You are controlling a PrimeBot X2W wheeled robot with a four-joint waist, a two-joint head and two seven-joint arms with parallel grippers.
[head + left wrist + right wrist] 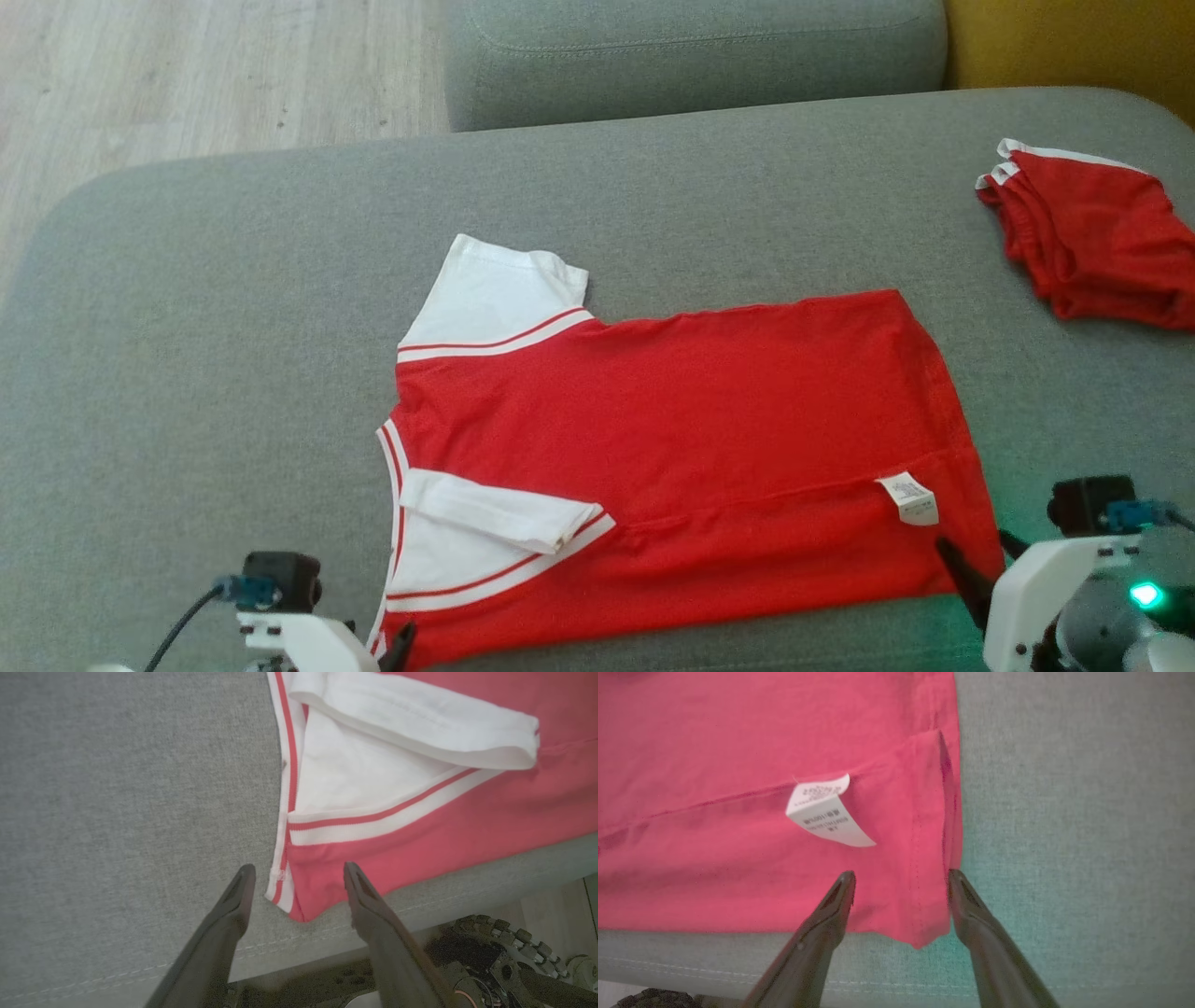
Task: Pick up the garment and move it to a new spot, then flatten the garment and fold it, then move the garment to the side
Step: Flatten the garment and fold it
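The garment point(691, 420), a red shirt with white sleeves, lies spread on the grey cushion point(233, 308), its near strip folded up over itself so the white care label point(907, 497) faces up close to the hem. Its neck end points to the robot's left and its hem to the right. The far sleeve point(495, 299) lies flat, while the near sleeve point(499, 518) is doubled back on the body.

The left pincer point(299, 868) is spread wide at the near corner on the neck side. That corner, with its red and white striped trim, lies between the two fingers: one tip is over bare cushion just beside the trim, the other over red cloth. Nothing is pinched.

The right pincer point(901, 873) is also spread wide, at the near hem corner. One tip is over the red cloth just below the label, the other at the hem's outer edge where cloth meets cushion. It grips nothing, and I cannot tell whether either pincer's tips touch the fabric.

A second red garment point(1092, 243) sits bunched at the cushion's far right, well apart from both pincers
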